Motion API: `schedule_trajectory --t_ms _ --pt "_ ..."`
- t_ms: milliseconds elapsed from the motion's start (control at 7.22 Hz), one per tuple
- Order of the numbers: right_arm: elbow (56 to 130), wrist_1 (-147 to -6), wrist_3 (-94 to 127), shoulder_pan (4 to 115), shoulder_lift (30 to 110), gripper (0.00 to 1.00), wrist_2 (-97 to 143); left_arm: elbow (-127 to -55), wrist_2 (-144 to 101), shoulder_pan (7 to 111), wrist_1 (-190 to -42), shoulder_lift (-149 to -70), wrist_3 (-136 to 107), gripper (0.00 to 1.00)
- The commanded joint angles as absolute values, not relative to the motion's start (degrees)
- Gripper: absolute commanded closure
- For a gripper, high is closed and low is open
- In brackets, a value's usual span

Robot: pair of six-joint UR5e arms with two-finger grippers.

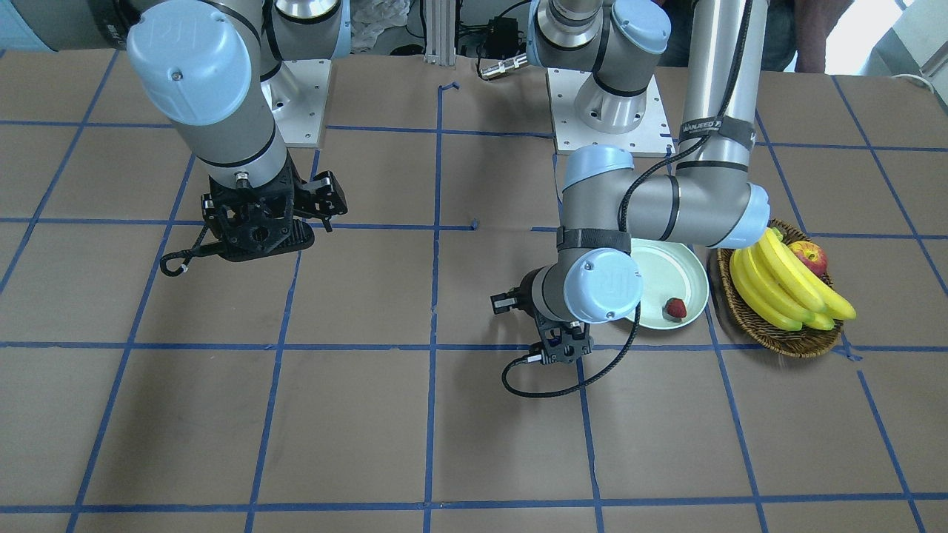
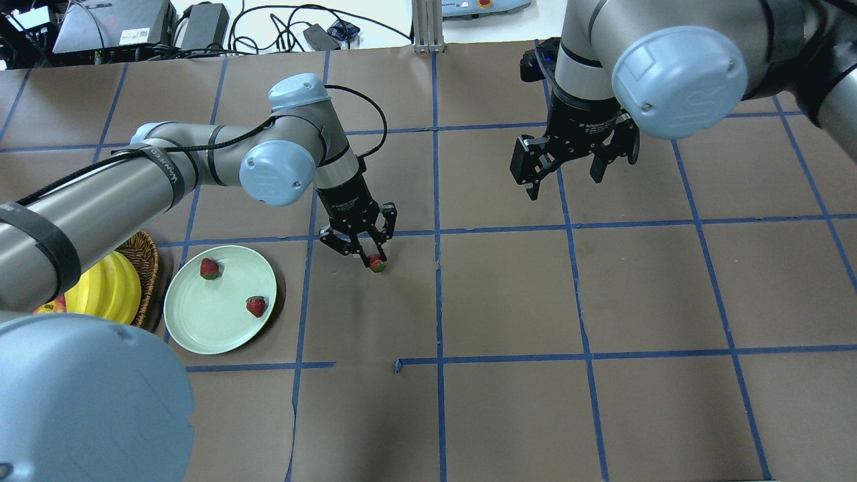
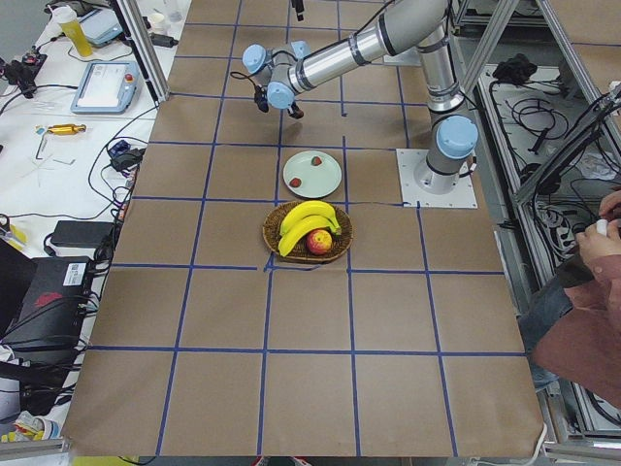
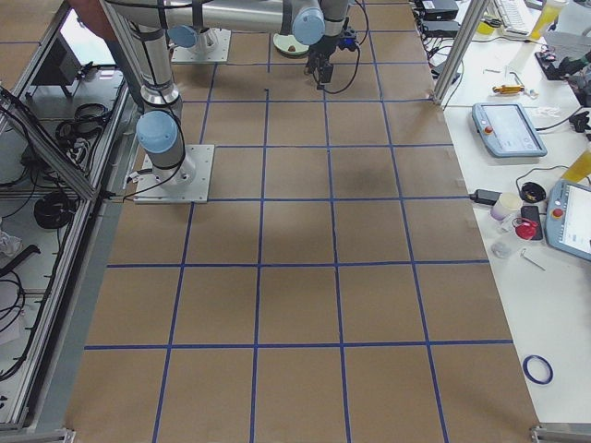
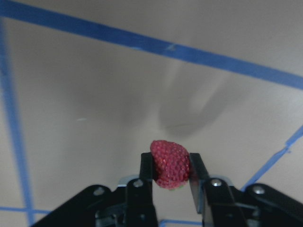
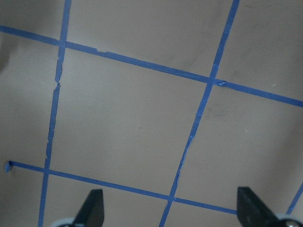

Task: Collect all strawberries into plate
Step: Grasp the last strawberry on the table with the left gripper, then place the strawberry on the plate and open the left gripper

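My left gripper (image 2: pixel 375 258) is shut on a small red strawberry (image 2: pixel 377 265), one grid square to the right of the plate in the overhead view. In the left wrist view the strawberry (image 5: pixel 170 163) is pinched between the two fingers above the brown table. The pale mint-green plate (image 2: pixel 201 321) holds two strawberries, one at its far edge (image 2: pixel 209 268) and one at its right side (image 2: pixel 256 306). In the front-facing view only one strawberry (image 1: pixel 675 308) shows on the plate (image 1: pixel 666 274). My right gripper (image 2: pixel 566 167) hangs open and empty over the table's far right part.
A brown wicker basket (image 2: pixel 148 264) with yellow bananas (image 2: pixel 110 289) stands just left of the plate; a red-yellow apple (image 1: pixel 809 257) lies in it. Blue tape lines grid the brown table. The left arm's links reach past the plate and basket.
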State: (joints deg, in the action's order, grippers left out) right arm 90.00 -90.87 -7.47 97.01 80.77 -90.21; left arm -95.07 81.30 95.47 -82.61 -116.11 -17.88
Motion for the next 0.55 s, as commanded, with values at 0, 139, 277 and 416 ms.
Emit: schedule_trajectory --t_ms 0,139,277,416 --pt "90.0 -90.9 -7.5 96.9 80.8 0.00 -90.2 -95.3 90.6 91.4 -90.1 -112.7 -8.7 1.00" --pt "90.0 -90.9 -7.5 96.9 80.8 0.00 -90.1 -95.7 95.4 87.8 -91.9 -112.1 -2.1 1.00" --pt "90.0 -90.9 -7.5 96.9 80.8 0.00 -90.0 -96.7 98.5 84.4 -92.6 -112.1 2.2 1.00" --pt "90.0 -90.9 -7.5 96.9 80.8 0.00 -90.1 -99.0 101.6 82.8 -91.9 -112.7 5.4 1.00"
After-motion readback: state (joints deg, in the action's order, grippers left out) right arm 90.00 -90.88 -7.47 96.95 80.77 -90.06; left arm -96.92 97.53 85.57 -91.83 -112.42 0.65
